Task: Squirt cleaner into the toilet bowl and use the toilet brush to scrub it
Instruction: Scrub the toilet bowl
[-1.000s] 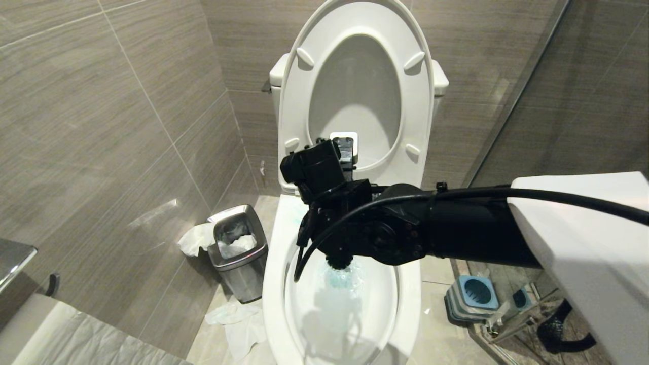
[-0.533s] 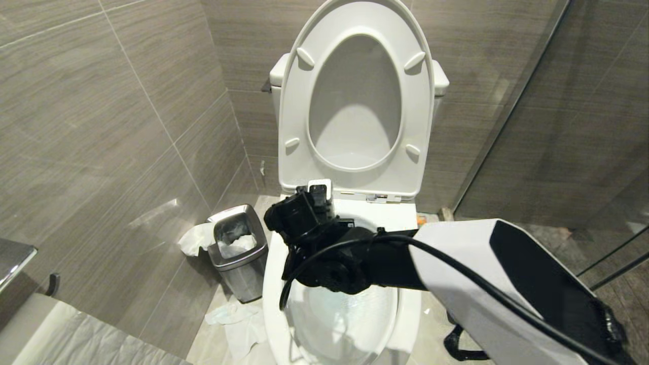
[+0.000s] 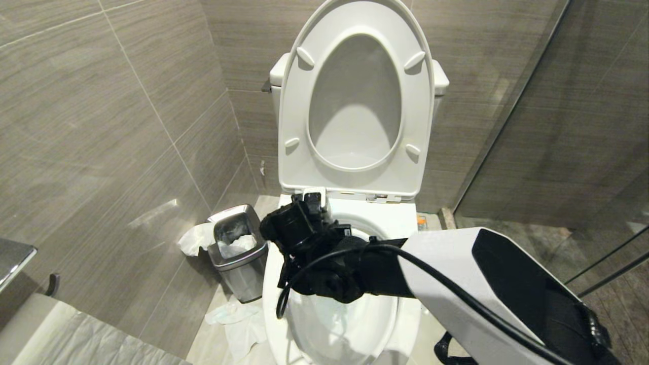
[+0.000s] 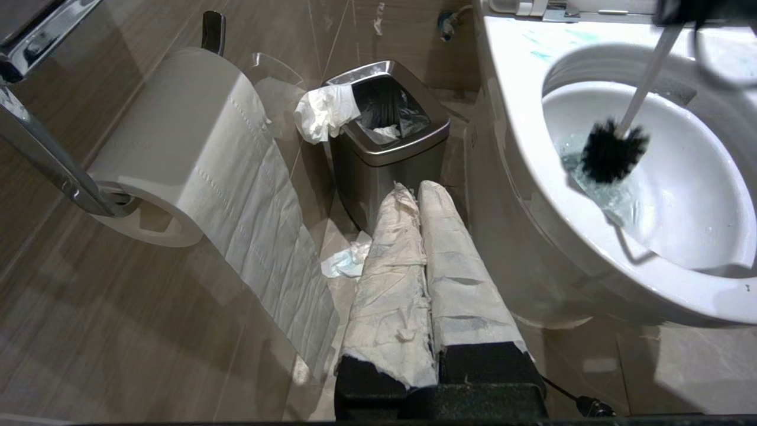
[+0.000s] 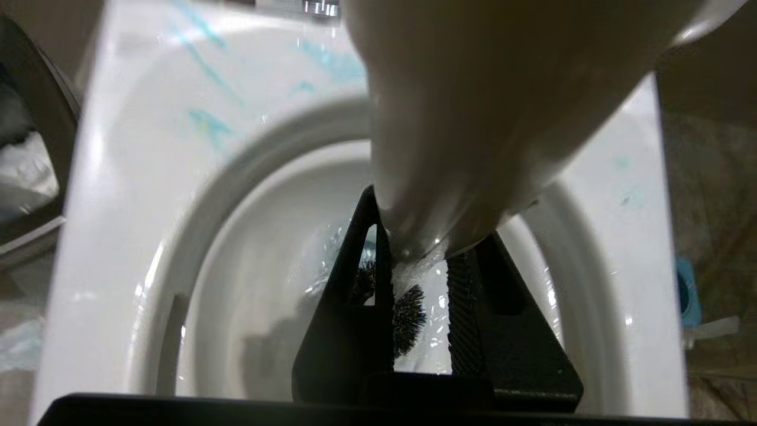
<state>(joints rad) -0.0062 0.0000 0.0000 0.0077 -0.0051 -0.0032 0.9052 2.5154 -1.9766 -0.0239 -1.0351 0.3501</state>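
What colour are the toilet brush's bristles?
Black bristles, clearest in the left wrist view.

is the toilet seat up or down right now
Up. In the head view the toilet seat and its lid stand raised against the tank, leaving the toilet bowl rim bare.

Bright, even bathroom light, and the head view is crisp.
Glare streaks the grey wall tiles (image 3: 152,213) and gleams on the toilet bowl (image 4: 520,136) rim; soft shadow pools inside the raised lid (image 3: 355,132). In the right wrist view the toilet brush (image 5: 473,118) handle looms huge and blurred, with the bowl behind it soft.
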